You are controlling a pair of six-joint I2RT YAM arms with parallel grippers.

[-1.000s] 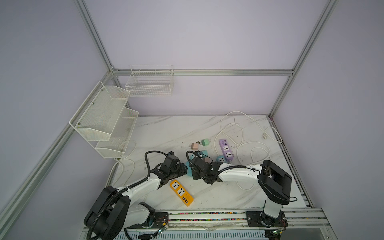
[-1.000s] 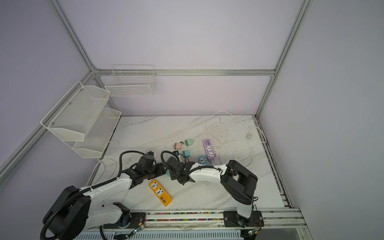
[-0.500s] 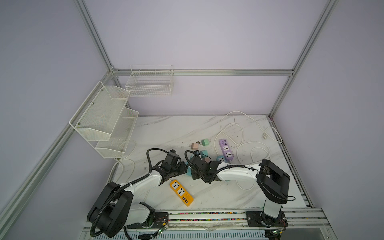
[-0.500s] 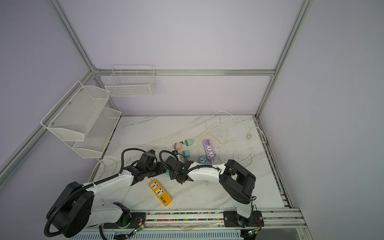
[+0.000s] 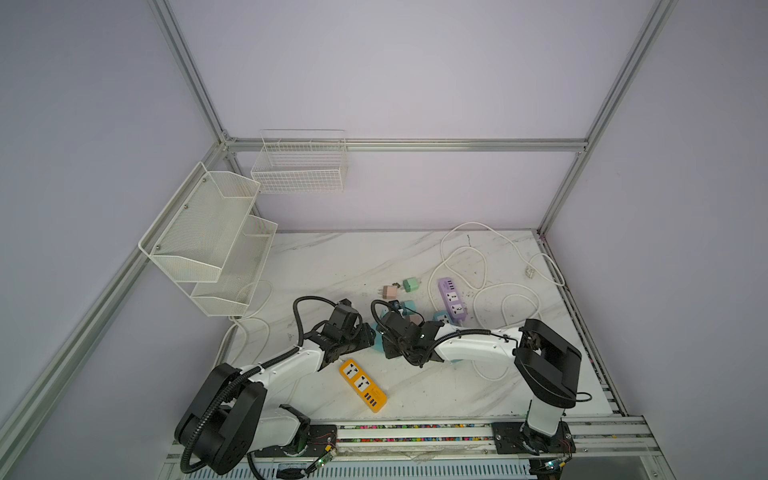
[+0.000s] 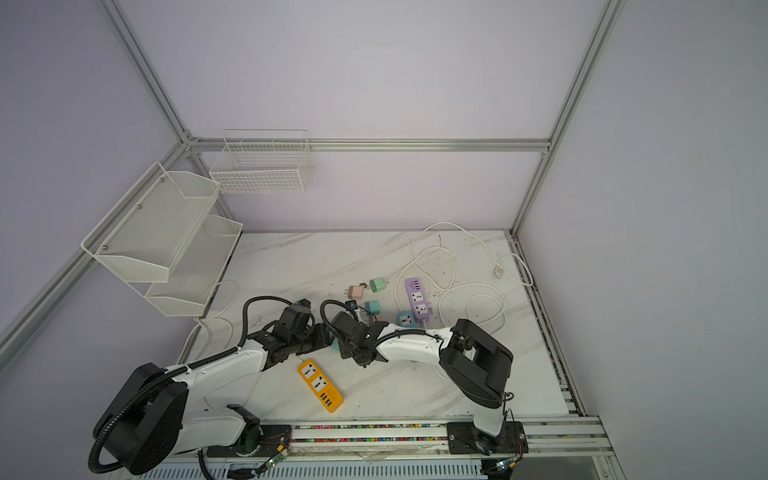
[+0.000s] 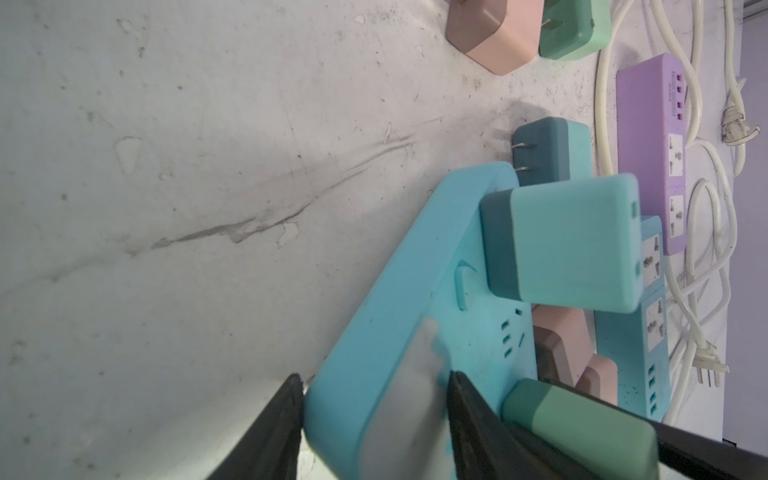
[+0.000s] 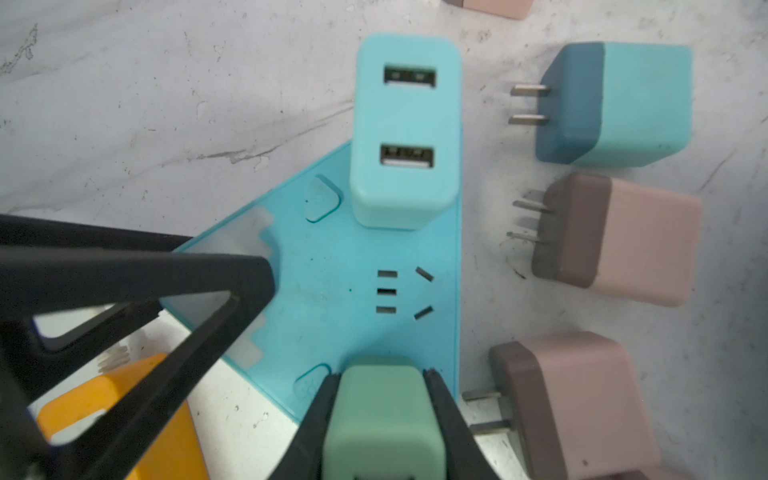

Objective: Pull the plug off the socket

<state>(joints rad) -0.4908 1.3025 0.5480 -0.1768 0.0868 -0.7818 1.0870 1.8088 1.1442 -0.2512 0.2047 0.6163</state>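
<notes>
1. Tabletop (image 5: pixel 332 266) – white marble pattern, scuffed; carries all items below.
2. White cable (image 5: pixel 505 286), looped, lying well beyond the right fingers (image 8: pixel 316 428).
3. Blue socket strip (image 8: pixel 332 291), flat on the tabletop between the two sets of fingers. The left fingers (image 7: pixel 270 436) are half open at one end of it, one finger over the top face and one at its outer edge.
4. Purple strip (image 5: pixel 452 296), well apart from the right fingers on their far side, beside the cable loops.
5. Orange strip (image 5: pixel 362 386), just beside the left fingers on the side towards the robot bases.
6. Teal USB plug (image 8: pixel 405 137), seated upright in the blue socket strip at the end farthest from the right fingers; one outlet with bare slots lies between it and them.
7. Green plug (image 8: pixel 380 415) – the task's thing. It stands at the near outlet of the blue socket strip, with the right fingers pressed against both its sides. Whether its prongs are still seated cannot be told.
8. Teal-and-navy adapter (image 8: pixel 615 104), loose on its side with its prongs showing, just off the strip's long edge.
9. Two pink adapters (image 8: pixel 615 241) (image 8: pixel 573 407), loose on their sides, the second just beside the right fingers.
</notes>
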